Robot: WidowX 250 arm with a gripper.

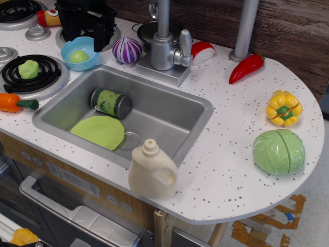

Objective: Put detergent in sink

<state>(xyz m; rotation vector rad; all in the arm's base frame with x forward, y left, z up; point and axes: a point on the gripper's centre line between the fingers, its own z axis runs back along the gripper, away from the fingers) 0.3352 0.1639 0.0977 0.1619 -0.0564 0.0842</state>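
The white speckled countertop holds the detergent upright at lower centre, beside the sink. Likely light, stiff, slippery plastic (grab the handle or neck). The gripper, upper left, is open and empty.

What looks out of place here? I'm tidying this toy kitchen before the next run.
The green-labelled can lies tipped on its side inside the sink, next to a green plate. The detergent stands upright on the countertop, right at the sink's front rim.
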